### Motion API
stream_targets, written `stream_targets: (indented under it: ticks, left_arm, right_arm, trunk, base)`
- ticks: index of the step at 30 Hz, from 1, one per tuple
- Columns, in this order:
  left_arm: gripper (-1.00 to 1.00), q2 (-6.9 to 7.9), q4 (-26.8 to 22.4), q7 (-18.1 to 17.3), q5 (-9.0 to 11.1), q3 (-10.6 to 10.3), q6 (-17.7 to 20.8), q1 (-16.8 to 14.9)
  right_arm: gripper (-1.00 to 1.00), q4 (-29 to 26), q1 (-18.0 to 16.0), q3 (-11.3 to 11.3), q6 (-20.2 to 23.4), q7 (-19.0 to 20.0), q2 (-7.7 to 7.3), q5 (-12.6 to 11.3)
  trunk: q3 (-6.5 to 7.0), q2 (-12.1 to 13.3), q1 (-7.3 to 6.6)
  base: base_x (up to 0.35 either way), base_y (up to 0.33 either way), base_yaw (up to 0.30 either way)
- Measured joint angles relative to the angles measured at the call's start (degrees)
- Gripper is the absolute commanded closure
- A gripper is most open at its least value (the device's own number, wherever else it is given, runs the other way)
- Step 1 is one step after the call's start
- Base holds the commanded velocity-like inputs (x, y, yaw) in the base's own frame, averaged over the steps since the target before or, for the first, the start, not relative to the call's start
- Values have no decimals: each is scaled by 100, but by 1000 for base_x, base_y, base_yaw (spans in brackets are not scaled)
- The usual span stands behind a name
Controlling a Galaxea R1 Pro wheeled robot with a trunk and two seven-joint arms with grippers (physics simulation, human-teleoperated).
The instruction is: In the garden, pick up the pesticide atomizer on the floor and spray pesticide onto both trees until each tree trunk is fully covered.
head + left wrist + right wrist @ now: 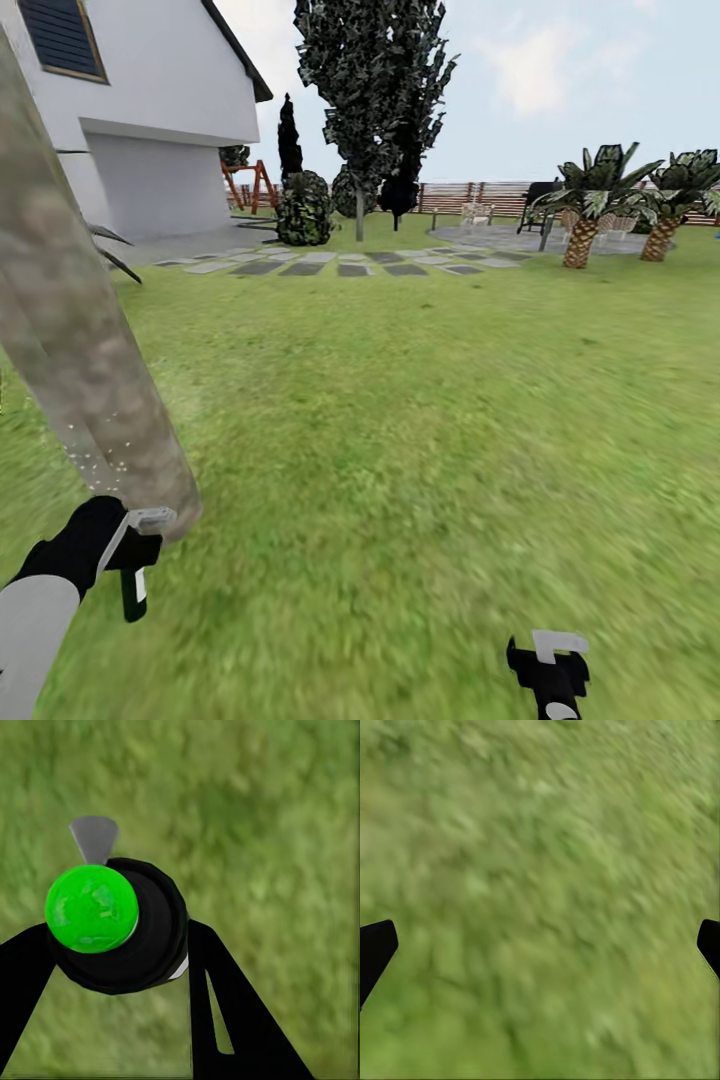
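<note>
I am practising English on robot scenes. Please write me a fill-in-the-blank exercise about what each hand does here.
1. The left hand holds the pesticide atomizer, whose round top is coloured ____.
2. The right hand is open over the ____.
3. Pale specks show against the tree trunk, beside the ____ hand.

Missing words: green; grass; left

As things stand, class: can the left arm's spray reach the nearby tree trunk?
Probably yes: the left tool holds the pesticide atomizer right beside the tree trunk, with pale specks on the bark and nothing between.
</note>
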Motion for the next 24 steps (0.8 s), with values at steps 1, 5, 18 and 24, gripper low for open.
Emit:
stream_targets:
  ticks: [1,5,18,24]
  left_arm:
    - [100,-1,6,2,4,3,-3,24]
    - [100,48,-11,63,-40,411,-20,64]
    - [100,8,-380,598,49,1035,-27,127]
    - [100,-44,-391,565,43,1021,-19,128]
  right_arm:
    - [-100,0,0,0,-1,0,0,-2]
    - [-100,0,0,0,-1,0,5,2]
    - [-100,9,0,-1,7,0,9,2]
    - [-100,9,0,-6,7,0,-3,2]
  trunk:
    - [0,0,0]
    - [0,0,0]
    - [0,0,0]
    - [0,0,0]
  base:
    - [270,-172,224]
    - [276,-167,262]
    - [211,-70,276]
    - [33,-165,108]
